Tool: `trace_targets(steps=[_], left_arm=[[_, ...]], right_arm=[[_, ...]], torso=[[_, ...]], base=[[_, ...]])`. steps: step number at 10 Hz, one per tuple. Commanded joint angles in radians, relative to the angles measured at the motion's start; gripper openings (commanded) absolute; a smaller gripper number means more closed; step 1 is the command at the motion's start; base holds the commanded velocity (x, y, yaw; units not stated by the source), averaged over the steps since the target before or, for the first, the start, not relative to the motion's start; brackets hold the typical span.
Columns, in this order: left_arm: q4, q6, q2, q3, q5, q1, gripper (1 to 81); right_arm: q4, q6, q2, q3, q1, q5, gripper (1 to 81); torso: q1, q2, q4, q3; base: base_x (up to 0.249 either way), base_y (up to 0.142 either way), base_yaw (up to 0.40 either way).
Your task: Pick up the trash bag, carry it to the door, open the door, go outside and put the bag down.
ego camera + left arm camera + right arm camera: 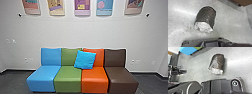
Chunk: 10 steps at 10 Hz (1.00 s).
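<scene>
The trash bag is dark and shiny with a crumpled silvery end. It rests on the grey floor, seen as the bag (206, 15) in the left wrist view and as the same bag (218, 62) in the right wrist view. A strip of floor separates it from the robot's dark plate in both wrist views. Nothing is seen touching the bag. A dark, pointed mechanical part (183, 71) with cables beside it shows in the right wrist view, apart from the bag; which part it is, I cannot tell.
A row of blue, green, orange and brown seats (67, 77) stands against the white wall, with a blue cushion (85, 59) on it. Posters (82, 7) hang above. The blue seat (188, 50) shows beyond the bag. A brown surface (245, 2) is near the floor's edge.
</scene>
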Motion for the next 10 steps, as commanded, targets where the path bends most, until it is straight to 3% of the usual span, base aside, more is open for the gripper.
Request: trace_targets(steps=[1,2,4,9,10], left_arm=[[-0.019,-0.002,-0.023,0.006,0.052,-0.115,81.1],[-0.019,-0.002,-0.022,0.006,0.058,-0.121,81.1],[-0.024,-0.003,-0.022,0.006,0.058,-0.129,81.1],[-0.031,-0.005,-0.011,0.002,0.066,-0.150,81.1],[-0.058,-0.005,-0.008,-0.010,0.074,-0.159,81.1]], right_arm=[[0.033,0.021,-0.075,0.017,0.190,-0.088,81.1],[0.037,0.038,-0.078,0.025,0.219,-0.114,81.1],[0.042,0.059,-0.069,0.014,0.284,-0.171,81.1],[0.105,0.060,-0.049,-0.018,0.379,-0.240,81.1],[0.109,0.059,-0.049,-0.018,0.379,-0.242,81.1]], torso=[[0.062,-0.096,0.000,-0.025],[0.084,-0.131,0.000,-0.095],[0.119,-0.188,0.000,-0.124],[0.235,-0.371,0.000,-0.297],[0.259,-0.409,0.000,-0.334]], base=[[0.000,0.000,0.000],[0.000,0.000,0.000],[0.000,0.000,0.000],[0.000,0.000,0.000],[0.000,0.000,0.000]])
